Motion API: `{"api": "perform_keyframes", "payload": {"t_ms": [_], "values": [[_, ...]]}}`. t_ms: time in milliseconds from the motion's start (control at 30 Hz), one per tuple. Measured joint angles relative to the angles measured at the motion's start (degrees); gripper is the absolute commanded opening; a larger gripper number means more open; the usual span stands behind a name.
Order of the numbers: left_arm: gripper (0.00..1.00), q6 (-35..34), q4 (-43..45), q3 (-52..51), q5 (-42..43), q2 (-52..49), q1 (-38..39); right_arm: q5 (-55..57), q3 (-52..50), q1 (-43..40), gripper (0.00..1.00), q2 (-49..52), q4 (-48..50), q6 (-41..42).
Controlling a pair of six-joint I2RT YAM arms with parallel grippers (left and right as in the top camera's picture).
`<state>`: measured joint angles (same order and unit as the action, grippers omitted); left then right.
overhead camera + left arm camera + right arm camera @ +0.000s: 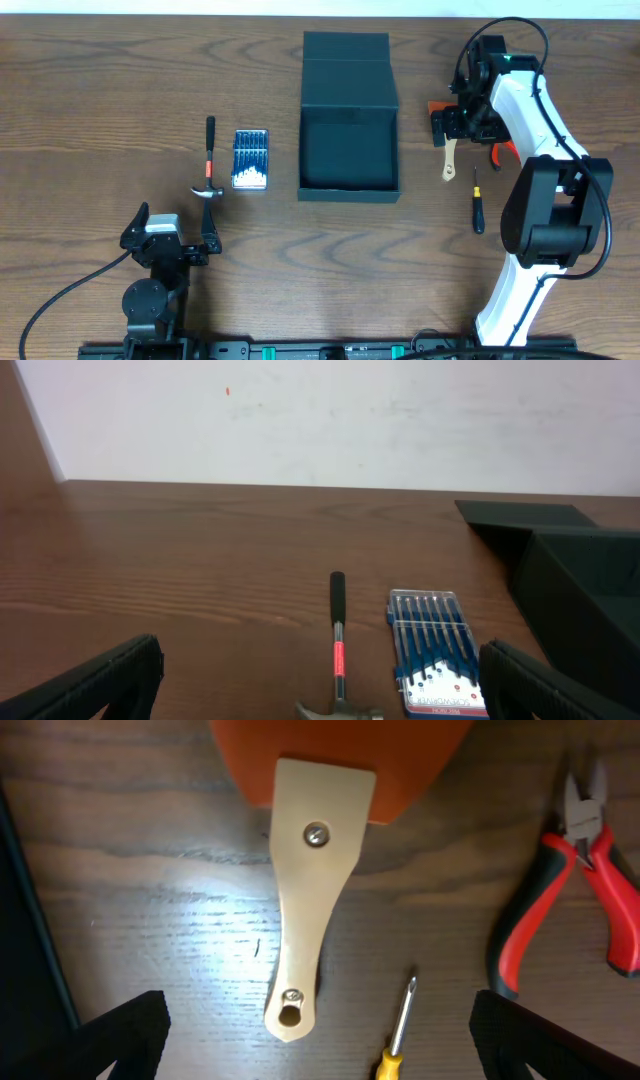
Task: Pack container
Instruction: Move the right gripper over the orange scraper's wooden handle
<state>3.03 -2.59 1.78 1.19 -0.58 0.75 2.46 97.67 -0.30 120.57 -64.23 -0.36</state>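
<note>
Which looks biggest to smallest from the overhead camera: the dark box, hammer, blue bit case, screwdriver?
Largest: dark box.
Next: hammer and blue bit case, unsure: hammer longer, case wider.
Smallest: screwdriver.

Even overhead light; right wrist view glare on table (215, 935).

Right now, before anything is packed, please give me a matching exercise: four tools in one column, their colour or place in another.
1 hammer
2 bit case
3 screwdriver
4 scraper

A pale wooden handle, orange blade
B blue, just left of the box
C red band, farthest left
D thin metal shaft, right of the box

Pairs: 1-C, 2-B, 3-D, 4-A.
</note>
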Motion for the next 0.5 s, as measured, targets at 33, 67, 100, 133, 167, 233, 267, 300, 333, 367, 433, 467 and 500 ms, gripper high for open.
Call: {"api": "perform_keyframes", "payload": {"t_ms": [33,67,100,133,167,233,267,300,333,367,433,467,500], "values": [[0.98,0.0,0.0,0.0,0.0,0.0,0.0,0.3,0.0,0.1,0.97,0.0,0.2,0.4],[0.98,0.0,0.0,0.0,0.0,0.0,0.0,0.7,0.0,0.2,0.97,0.0,0.3,0.7],[0.99,0.0,0.0,0.0,0.0,0.0,0.0,0.9,0.0,0.3,0.97,0.0,0.4,1.0],[0.98,0.0,0.0,0.0,0.0,0.0,0.0,1.0,0.0,0.5,0.97,0.0,0.5,1.3],[0.98,0.0,0.0,0.0,0.0,0.0,0.0,1.1,0.0,0.5,0.97,0.0,0.6,1.6],[0.99,0.0,0.0,0.0,0.0,0.0,0.0,1.2,0.0,0.8,0.97,0.0,1.0,1.9],[0.99,0.0,0.0,0.0,0.0,0.0,0.0,1.2,-0.3,0.8,0.98,0.0,1.4,2.2],[0.98,0.0,0.0,0.0,0.0,0.0,0.0,1.2,-0.6,0.9,0.98,0.0,1.7,2.3],[0.99,0.0,0.0,0.0,0.0,0.0,0.0,1.2,-0.8,0.9,0.98,0.0,2.0,2.4],[0.98,0.0,0.0,0.0,0.0,0.0,0.0,1.3,-1.3,0.9,0.99,0.0,2.5,2.6],[0.98,0.0,0.0,0.0,0.0,0.0,0.0,1.3,-2.6,0.9,0.99,0.0,3.6,2.8],[0.98,0.0,0.0,0.0,0.0,0.0,0.0,1.3,-3.4,0.9,0.99,0.0,4.2,2.8],[0.98,0.0,0.0,0.0,0.0,0.0,0.0,1.3,-4.3,0.9,0.99,0.0,4.7,2.8]]}}
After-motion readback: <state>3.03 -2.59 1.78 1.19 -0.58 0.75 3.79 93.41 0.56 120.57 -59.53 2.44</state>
